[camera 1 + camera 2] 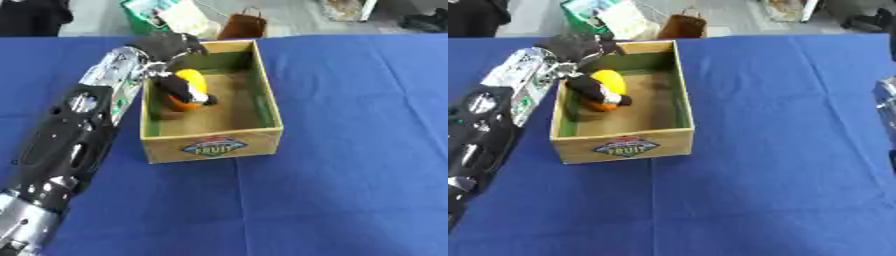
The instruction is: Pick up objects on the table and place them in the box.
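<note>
Fingers of the left hand [179, 87] are spread open around an orange-yellow fruit [191, 82], possibly an orange, inside the wooden fruit box [214, 145] near its far-left corner. Cannot tell whether the fruit rests on the box floor or is just above it. Box stands on the blue bench [350, 150] toward the far edge, left of centre.

Risks, as judged:
- Fingers open while the fruit is off the floor: it drops and rolls, though the walls should contain it.
- Wrist sits against the left wall; withdrawing sideways could drag or tip the box.
- Fingers catching the fruit on lift-out would carry it back up.

Right hand: only a sliver of arm at the right edge of the right eye view; fingers not visible.
</note>
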Controlling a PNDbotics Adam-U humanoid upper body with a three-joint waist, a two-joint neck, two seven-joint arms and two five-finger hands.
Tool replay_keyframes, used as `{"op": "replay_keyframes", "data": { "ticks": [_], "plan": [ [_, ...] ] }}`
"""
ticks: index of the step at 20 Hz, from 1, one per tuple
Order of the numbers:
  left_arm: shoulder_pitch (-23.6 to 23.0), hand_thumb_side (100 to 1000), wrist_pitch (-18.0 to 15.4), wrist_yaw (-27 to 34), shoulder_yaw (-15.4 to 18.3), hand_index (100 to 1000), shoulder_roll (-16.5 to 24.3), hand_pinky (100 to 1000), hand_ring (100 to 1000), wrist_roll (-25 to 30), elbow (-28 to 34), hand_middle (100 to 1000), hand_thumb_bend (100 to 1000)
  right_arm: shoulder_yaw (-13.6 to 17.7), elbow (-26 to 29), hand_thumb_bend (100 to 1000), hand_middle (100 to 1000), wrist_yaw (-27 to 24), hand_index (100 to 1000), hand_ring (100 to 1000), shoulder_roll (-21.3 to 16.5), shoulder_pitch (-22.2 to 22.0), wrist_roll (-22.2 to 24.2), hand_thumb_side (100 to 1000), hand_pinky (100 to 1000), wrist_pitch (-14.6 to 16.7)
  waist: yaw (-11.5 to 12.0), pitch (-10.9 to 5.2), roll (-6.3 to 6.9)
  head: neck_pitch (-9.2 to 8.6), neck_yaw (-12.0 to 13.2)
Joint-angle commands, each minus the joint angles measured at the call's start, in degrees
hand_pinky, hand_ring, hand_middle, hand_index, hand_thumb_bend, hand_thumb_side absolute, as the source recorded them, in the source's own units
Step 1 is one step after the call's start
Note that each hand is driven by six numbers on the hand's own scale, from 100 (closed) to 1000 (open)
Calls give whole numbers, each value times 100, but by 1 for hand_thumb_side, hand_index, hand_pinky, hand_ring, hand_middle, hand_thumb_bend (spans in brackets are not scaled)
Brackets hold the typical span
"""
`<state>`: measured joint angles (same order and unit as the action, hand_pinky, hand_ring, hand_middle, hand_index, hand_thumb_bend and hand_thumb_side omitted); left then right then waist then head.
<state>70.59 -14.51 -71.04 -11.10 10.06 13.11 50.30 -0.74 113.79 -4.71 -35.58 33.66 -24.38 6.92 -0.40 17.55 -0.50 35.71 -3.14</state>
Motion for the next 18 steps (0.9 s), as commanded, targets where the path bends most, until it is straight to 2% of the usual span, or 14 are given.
{"op": "replay_keyframes", "data": {
  "ticks": [1,2,4,9,13,18],
  "plan": [
    [137,739,145,384,85,864,135,718,745,-416,523,737,418,50,80,100,749,-52,832,790,-130,30,2,1000,816,31,-2,-161,-9,42,-7],
    [135,695,238,575,116,857,167,704,734,-566,711,723,347,60,80,100,749,-52,832,790,-138,23,-9,1000,816,39,4,-170,-6,61,-11],
    [122,654,479,1013,168,836,256,681,713,-860,1114,698,296,86,80,100,750,-46,832,790,-159,9,-38,1000,816,55,17,-188,3,89,-23],
    [2,653,1121,2219,317,805,628,643,674,-1603,2184,651,217,151,80,100,750,-58,832,790,-218,-46,-121,1000,816,108,90,-242,24,160,-78],
    [-227,633,1604,3025,428,805,1060,612,642,-2295,2972,632,100,206,80,100,751,-67,832,790,-263,-85,-205,1000,814,152,201,-275,11,199,-146],
    [-694,648,2077,3962,561,811,1619,599,636,-3107,3947,635,100,254,80,100,751,-80,832,790,-311,-144,-307,1000,814,237,324,-285,-16,230,-209]
  ]
}}
